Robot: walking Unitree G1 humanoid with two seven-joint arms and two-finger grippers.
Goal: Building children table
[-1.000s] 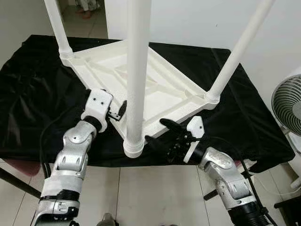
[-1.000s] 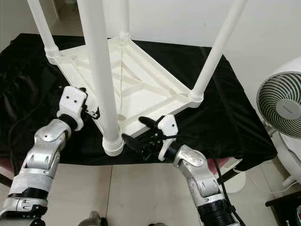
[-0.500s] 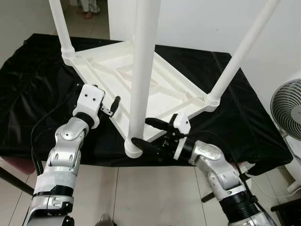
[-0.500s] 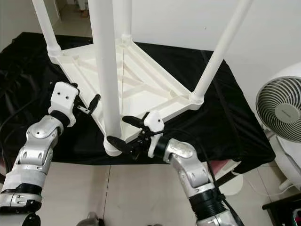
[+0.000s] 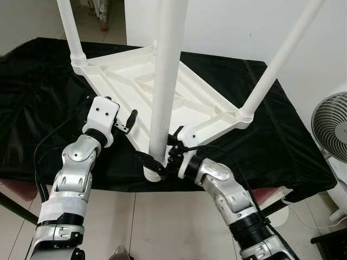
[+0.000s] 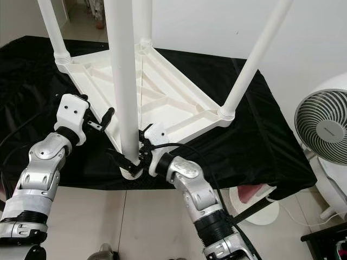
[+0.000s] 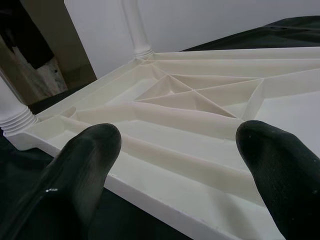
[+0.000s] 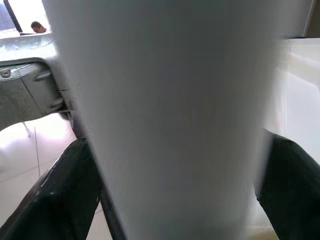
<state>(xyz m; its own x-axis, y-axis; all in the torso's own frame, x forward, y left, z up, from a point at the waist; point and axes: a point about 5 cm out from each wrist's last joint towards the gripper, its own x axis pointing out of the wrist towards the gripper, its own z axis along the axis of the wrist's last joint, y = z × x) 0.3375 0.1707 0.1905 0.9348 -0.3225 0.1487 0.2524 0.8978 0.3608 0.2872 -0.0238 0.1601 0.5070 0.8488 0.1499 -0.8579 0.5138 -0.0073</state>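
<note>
- Nearest the camera, the right gripper (image 5: 157, 157) reaches in from the robot's right to the base of the closest white table leg (image 5: 165, 86). Its two black fingers (image 8: 60, 200) sit one on each side of the leg, spread just as wide as the leg. From the head views I cannot tell if they press on it.
- That leg stands upright in the near corner of the white plastic table top (image 5: 162, 97), which lies upside down with its ribbed underside facing up.
- On the robot's left, the left gripper (image 5: 129, 120) hovers just beside the near-left edge of the table top. Its fingers (image 7: 85, 155) are spread wide apart and hold nothing.
- The table top rests on a surface draped in black cloth (image 5: 38, 103).
- Two more white legs rise from the table top's left corner (image 5: 68, 27) and right corner (image 5: 279, 59); a fourth leg (image 6: 142, 19) stands at the far corner.
- To the robot's right, beyond the cloth's edge, stands a white fan (image 5: 332, 127).
- Pale tiled floor (image 5: 162, 222) lies below the near edge.
</note>
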